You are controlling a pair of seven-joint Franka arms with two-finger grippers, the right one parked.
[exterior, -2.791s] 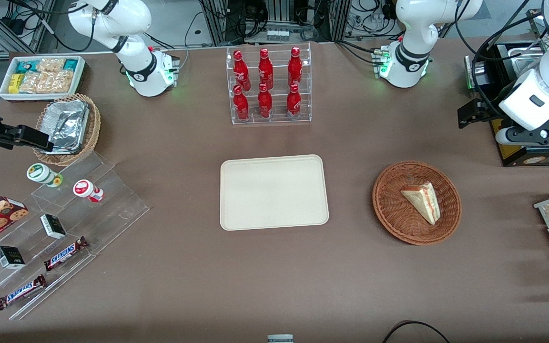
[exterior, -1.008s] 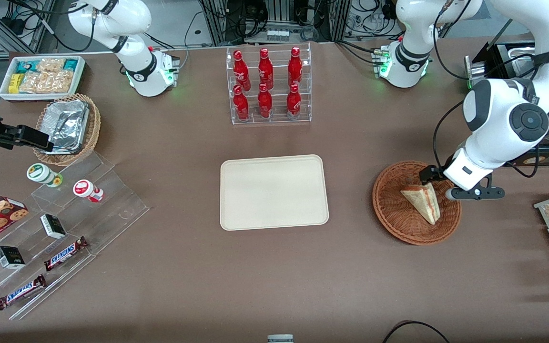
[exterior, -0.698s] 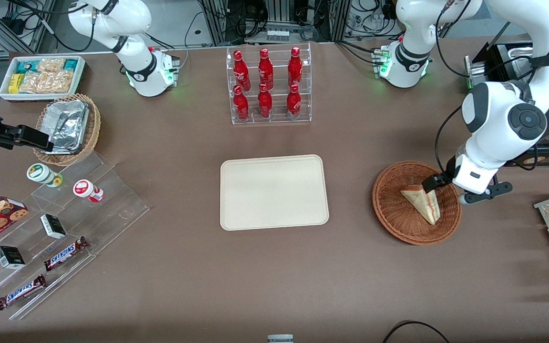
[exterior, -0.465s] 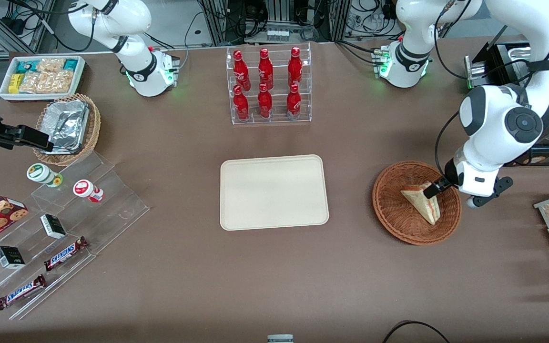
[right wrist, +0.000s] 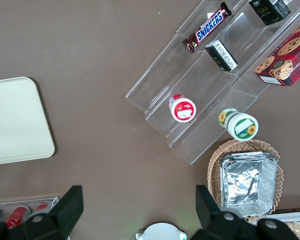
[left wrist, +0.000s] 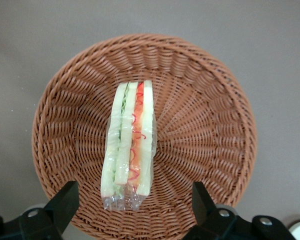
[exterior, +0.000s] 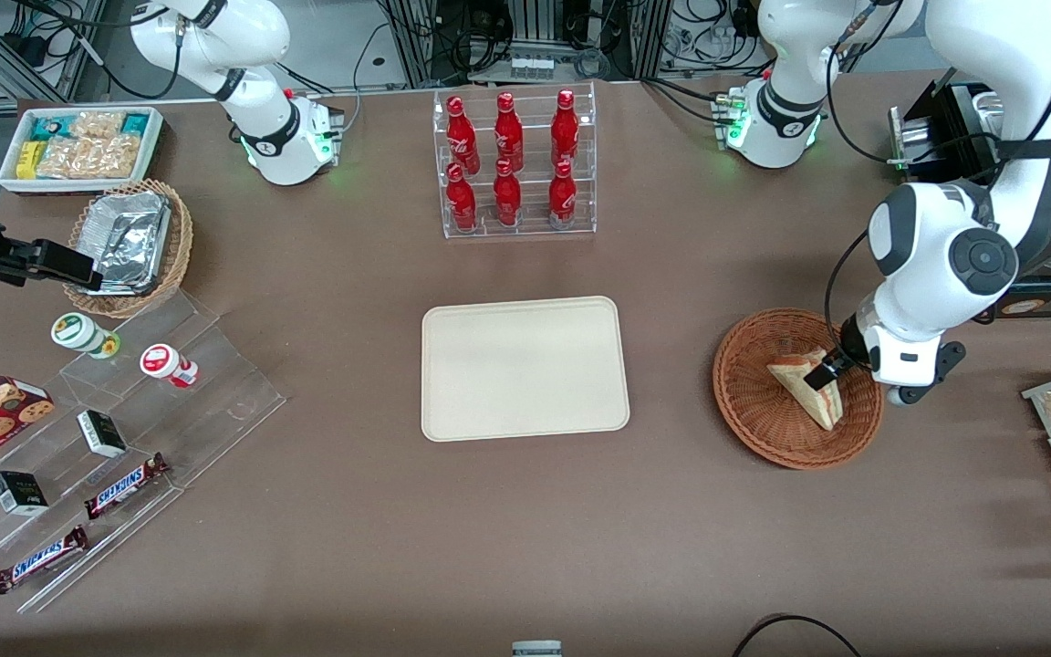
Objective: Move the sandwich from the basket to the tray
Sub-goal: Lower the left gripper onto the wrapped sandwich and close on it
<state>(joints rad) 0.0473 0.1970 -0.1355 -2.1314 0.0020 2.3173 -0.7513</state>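
1. Cream-beige and bare, the tray point(exterior: 525, 368) lies flat at the centre of the front view. It is nearer that camera than the clear rack of red bottles point(exterior: 516, 164) at the upper middle of the frame.
2. Reddish-brown wicker makes up the round, shallow basket point(exterior: 754, 401) point(left wrist: 205, 125). It sits at the same height in the frame as the tray, well apart from it, toward the working arm's end of the table.
3. The sandwich point(exterior: 804, 388) point(left wrist: 130, 145) lies in the basket, close to its middle.
   - It is a thin wedge of pale bread slices.
   - In the wrist view its cut edge faces the camera, with a green streak along one seam and red filling along another.
   - Clear wrap covers it and bunches into a crinkled flap at one end.
4. The gripper point(exterior: 822, 372) point(left wrist: 133, 189) hangs high over the basket, right above the sandwich.
   - Its two black fingers point(left wrist: 65, 202) are spread wide.
   - In the wrist view the wedge runs lengthwise through the gap between them, with basket weave showing on either side.
   - Neither finger touches the sandwich there; its wrapped end sits roughly midway between them.
   - In the front view a dark fingertip overlaps the wedge's upper end.
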